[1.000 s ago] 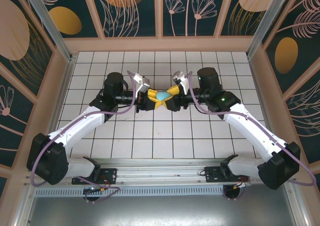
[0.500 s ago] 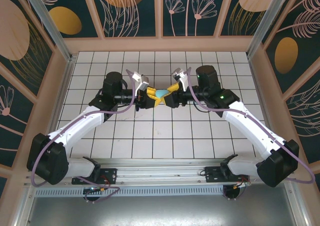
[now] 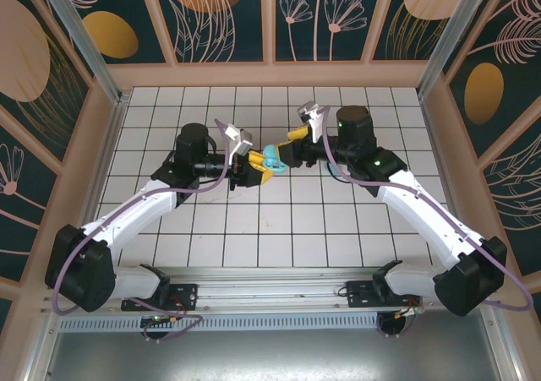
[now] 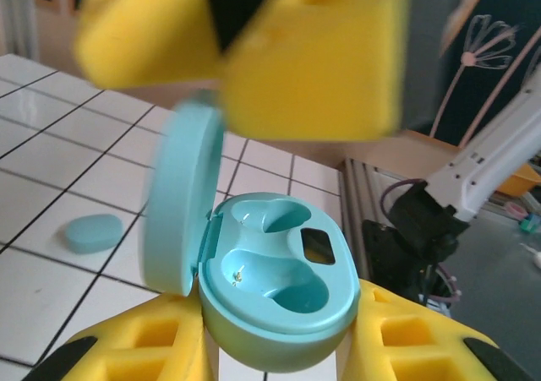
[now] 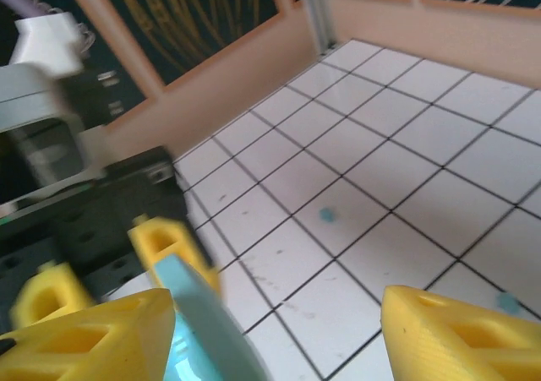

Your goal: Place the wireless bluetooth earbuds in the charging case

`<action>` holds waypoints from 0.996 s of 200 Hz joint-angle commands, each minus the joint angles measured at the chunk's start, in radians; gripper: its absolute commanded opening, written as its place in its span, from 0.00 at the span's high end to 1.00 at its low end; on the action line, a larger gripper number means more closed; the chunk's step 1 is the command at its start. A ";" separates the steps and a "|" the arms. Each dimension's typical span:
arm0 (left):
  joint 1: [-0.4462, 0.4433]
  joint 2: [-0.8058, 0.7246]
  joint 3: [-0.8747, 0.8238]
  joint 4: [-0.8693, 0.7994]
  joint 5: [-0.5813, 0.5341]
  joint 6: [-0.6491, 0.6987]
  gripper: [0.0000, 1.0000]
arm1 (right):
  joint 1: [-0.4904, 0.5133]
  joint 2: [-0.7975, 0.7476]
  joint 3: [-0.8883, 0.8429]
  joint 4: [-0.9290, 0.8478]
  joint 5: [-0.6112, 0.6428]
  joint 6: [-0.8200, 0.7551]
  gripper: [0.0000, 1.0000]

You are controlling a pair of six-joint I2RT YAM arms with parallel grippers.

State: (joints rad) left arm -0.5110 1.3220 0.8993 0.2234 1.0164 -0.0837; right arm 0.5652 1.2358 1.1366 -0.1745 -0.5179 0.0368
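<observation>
Top view: the left gripper [image 3: 262, 166] and the right gripper [image 3: 290, 147] meet over the middle of the white tiled table [image 3: 254, 229], a little toward its far side. The light-blue charging case [image 3: 270, 155] sits between them at the tips of the left gripper. Left wrist view: the left gripper [image 4: 283, 347] is clamped on the case's base [image 4: 279, 292], with one yellow finger on each side of it. The case is hinged open, its lid [image 4: 182, 204] standing upright and its two moulded wells facing the camera. The right gripper [image 4: 224, 43] appears blurred just above the lid, jaws apart. A light-blue object [image 4: 93, 231] lies on a tile beyond the lid, well apart from the case; its shape is too soft to read closely. The base of the right arm [image 4: 423, 229] stands in the background. Right wrist view: the right gripper [image 5: 279, 330] has its jaws spread wide, with bare tile between them. The lid's edge [image 5: 199, 313] lies just beside one of its fingers; whether they touch cannot be told. Two tiny light-blue specks [image 5: 325, 216] lie on the tiles, too small to identify.
</observation>
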 commanded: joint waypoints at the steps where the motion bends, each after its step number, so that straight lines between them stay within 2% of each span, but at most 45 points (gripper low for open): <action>1: -0.006 -0.033 0.004 0.037 0.078 -0.002 0.80 | -0.007 -0.009 0.022 0.056 0.079 0.011 0.34; 44: -0.007 -0.037 0.004 0.025 0.049 0.002 0.80 | -0.007 0.009 0.030 0.032 0.052 0.018 0.33; 103: -0.006 -0.026 0.006 0.007 -0.029 0.006 0.80 | -0.007 -0.058 0.044 0.001 0.009 0.057 0.30; 157: -0.006 -0.028 0.010 0.010 -0.053 -0.001 0.80 | -0.007 -0.094 0.037 -0.022 -0.022 0.072 0.30; 184: -0.006 -0.032 0.012 0.003 -0.067 0.000 0.79 | -0.007 -0.105 0.037 -0.023 -0.003 0.085 0.30; 199: -0.004 -0.037 0.010 -0.007 -0.078 0.005 0.79 | -0.011 -0.108 0.044 -0.027 0.054 0.122 0.29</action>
State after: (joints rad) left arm -0.5110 1.3148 0.8993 0.2264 0.9562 -0.0902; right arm 0.5625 1.1545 1.1404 -0.1902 -0.5148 0.1043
